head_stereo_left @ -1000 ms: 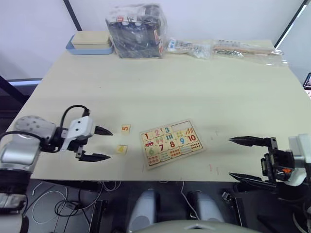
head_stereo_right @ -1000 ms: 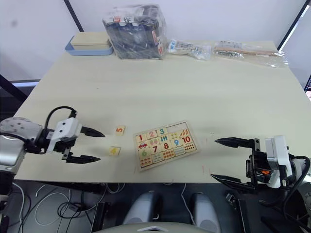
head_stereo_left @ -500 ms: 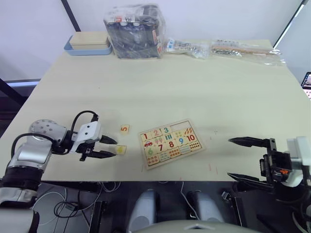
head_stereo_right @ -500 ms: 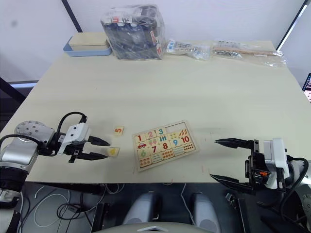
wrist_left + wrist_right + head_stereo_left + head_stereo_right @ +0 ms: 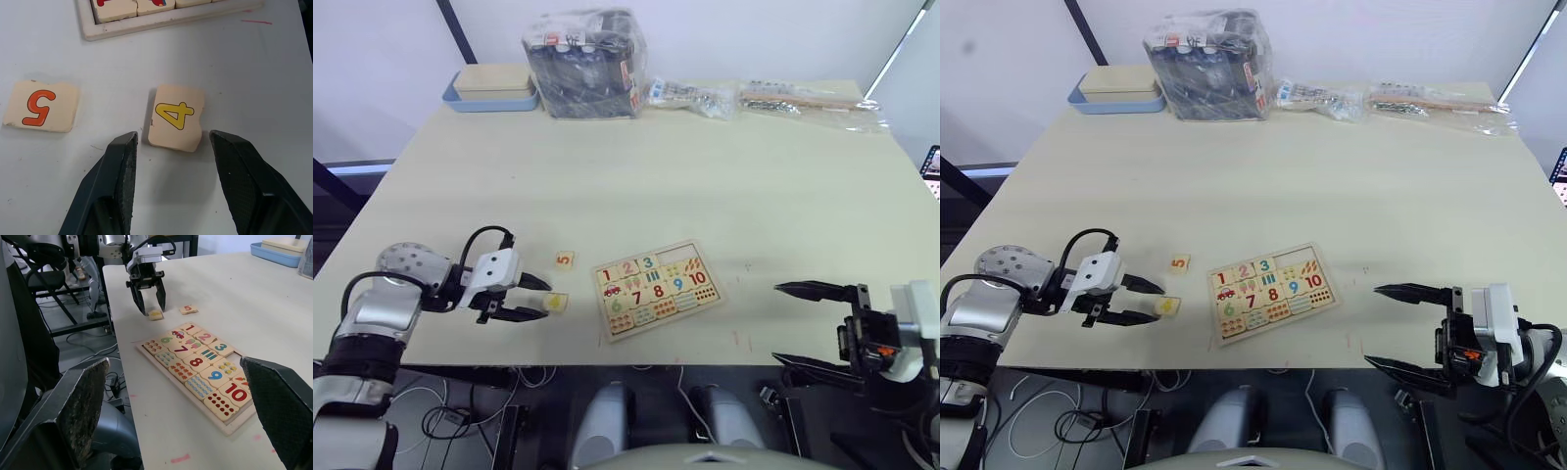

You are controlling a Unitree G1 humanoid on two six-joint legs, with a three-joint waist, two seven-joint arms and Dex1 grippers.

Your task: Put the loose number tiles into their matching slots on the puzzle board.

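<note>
Tile 4 (image 5: 176, 117) just ahead of open left end effector (image 5: 173, 142), untouched

Four cameras: a stereo head pair and one on each wrist.
The head pair looks down across the table (image 5: 705, 176) from its near edge; the left wrist sits close above the 4 tile (image 5: 176, 117); the right wrist looks low across the puzzle board (image 5: 195, 362), sharing that tile.
</note>
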